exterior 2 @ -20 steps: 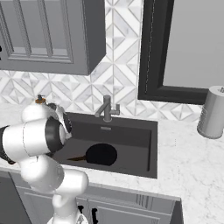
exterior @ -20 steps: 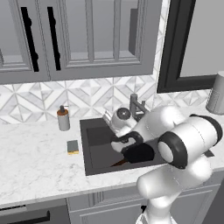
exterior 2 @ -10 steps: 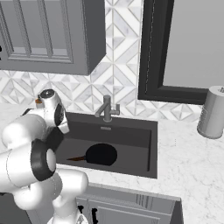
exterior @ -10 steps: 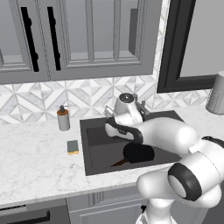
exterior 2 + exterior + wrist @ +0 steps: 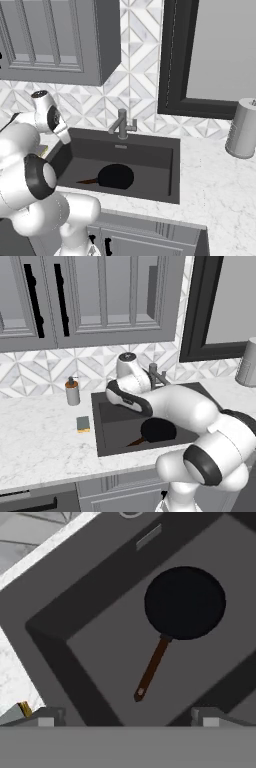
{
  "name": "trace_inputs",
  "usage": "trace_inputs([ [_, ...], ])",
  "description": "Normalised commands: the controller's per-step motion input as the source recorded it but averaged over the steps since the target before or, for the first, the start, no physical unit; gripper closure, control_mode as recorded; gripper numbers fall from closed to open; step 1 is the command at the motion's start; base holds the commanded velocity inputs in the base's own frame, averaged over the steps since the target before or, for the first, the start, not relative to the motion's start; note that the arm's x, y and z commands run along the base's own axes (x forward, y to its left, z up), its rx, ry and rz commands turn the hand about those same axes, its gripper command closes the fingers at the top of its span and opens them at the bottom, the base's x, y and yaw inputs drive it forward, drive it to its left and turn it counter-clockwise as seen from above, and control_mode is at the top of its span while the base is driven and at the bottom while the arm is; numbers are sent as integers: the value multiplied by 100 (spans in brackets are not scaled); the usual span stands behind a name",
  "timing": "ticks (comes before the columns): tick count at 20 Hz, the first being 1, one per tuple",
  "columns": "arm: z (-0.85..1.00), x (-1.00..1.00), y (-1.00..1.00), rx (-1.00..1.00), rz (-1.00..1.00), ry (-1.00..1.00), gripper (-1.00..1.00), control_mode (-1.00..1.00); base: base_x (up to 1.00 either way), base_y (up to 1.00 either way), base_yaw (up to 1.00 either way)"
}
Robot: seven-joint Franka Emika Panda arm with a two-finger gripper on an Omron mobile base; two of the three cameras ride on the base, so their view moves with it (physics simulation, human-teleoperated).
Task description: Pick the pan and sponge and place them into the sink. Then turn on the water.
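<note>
In the sink (image 5: 150, 150) the pan (image 5: 115, 176) lies flat on the basin floor, its brown handle pointing toward the basin's left wall. The sponge (image 5: 83, 424) sits on the worktop (image 5: 40, 446) just left of the sink, near a soap bottle (image 5: 72, 392). Above the basin's left part, the jaws (image 5: 127, 714) stand wide open, holding nothing.

Wall finish: white and grey geometric tile backsplash (image 5: 45, 368). Grey panelled upper cabinets (image 5: 100, 298) with black vertical handles (image 5: 32, 301) are mounted above it. White marble countertop (image 5: 40, 451). A black-framed window (image 5: 210, 55) occupies the wall beside the cabinets. Grey base cabinet fronts (image 5: 150, 240) sit below the countertop.
</note>
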Motion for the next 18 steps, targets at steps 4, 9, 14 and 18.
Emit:
trace_inputs([
  [4,-22,-9,46,0,33,0,-100,-100,0,0,0],
  [9,-14,15,57,-2,30,5,-100,-100,0,0,0],
  [14,-10,26,53,-5,25,15,-100,-100,0,0,0],
  [18,-24,19,58,-10,16,8,-100,-100,0,0,0],
])
